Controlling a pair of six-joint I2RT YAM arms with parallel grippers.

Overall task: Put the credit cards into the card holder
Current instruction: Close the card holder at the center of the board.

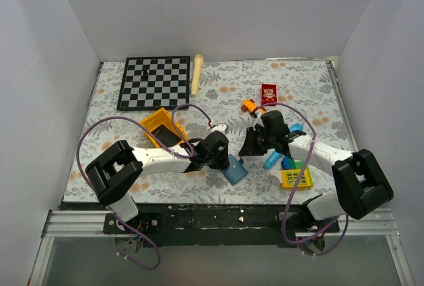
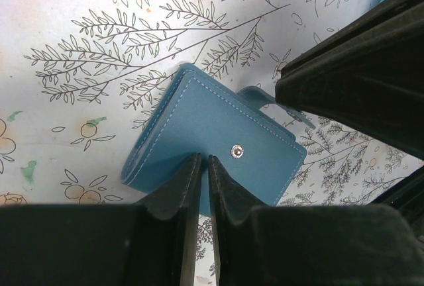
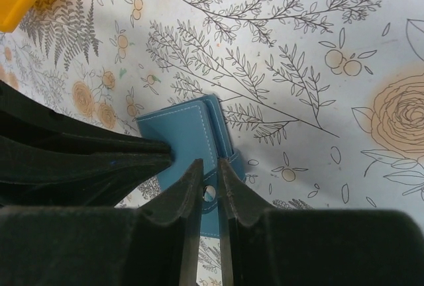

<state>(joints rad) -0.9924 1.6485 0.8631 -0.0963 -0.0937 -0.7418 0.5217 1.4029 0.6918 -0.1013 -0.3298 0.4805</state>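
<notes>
Card holder (image 1: 234, 169): folded (snap stud bare), front-centre of floral table (image 1: 298, 81), between both grippers. Left gripper (image 2: 204, 165): fingers nearly pressed together, pinching its edge. Right gripper (image 3: 210, 170): narrow gap astride snap tab (image 3: 209, 192); whether gripping, cannot tell.

A robot lab cell: white walls (image 1: 218, 8) boxing a floral-covered table (image 1: 301, 81) with a mounting rail (image 1: 218, 220).

Part of card holder (image 2: 212, 134) hid behind my left gripper (image 2: 204, 161). Top cam shows much of it, rest under the grippers. Piece (image 1: 146, 73) on chessboard (image 1: 159, 91) too small to ID.
</notes>
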